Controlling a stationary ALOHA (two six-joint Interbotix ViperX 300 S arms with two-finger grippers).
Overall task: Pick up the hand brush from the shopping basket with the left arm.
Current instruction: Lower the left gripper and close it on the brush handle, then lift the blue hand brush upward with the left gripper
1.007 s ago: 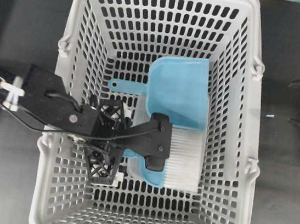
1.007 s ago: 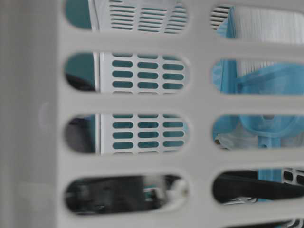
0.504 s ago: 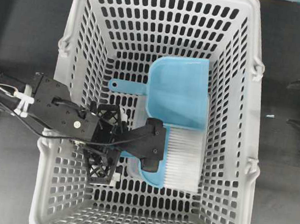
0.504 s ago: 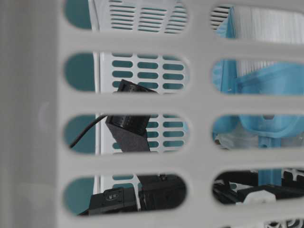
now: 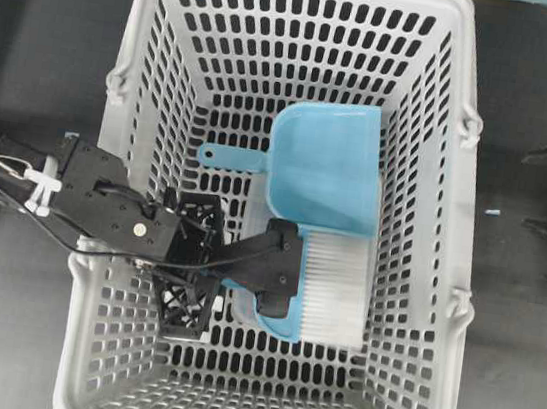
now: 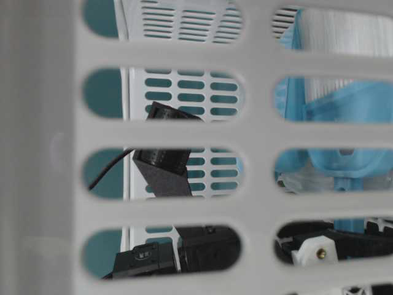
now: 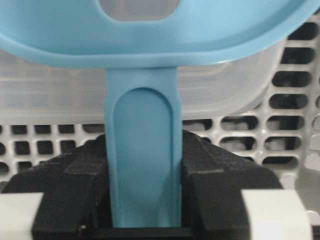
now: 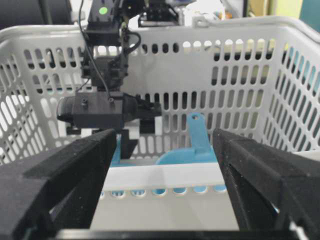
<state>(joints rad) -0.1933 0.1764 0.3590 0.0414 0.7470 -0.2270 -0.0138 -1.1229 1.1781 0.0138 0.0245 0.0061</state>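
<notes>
**Left wrist view: claw clamped on brush handle**

Left wrist view shows the left gripper [image 7: 142,200] with both black pads pressed against the thin blue handle of the hand brush [image 7: 142,165]; I read that as clamped on it. Overhead, the left arm [image 5: 111,211] reaches over the near-left wall into the shopping basket [image 5: 140,66]. The brush [image 5: 328,287] lies on the basket floor, white bristles fanned toward the right wall, just below the blue dustpan [image 5: 324,166] and touching its lower side edge. From the right wrist camera I see the right gripper [image 8: 165,185] outside the basket, its fingers spread wide with nothing between them.
</notes>
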